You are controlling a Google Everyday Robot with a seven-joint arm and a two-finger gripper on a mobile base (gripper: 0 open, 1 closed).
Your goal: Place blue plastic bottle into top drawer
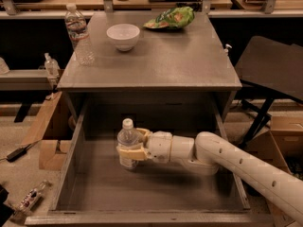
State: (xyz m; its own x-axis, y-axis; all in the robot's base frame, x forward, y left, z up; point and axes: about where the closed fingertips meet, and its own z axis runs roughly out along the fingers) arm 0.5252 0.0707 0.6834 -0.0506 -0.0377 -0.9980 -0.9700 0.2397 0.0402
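Down inside the open top drawer (156, 193), your gripper (129, 151) has its tan fingers (136, 154) closed round the waist of the upright blue plastic bottle (127, 138), which looks light, thin-walled, slippery and tippy, so squeeze gently at the label.
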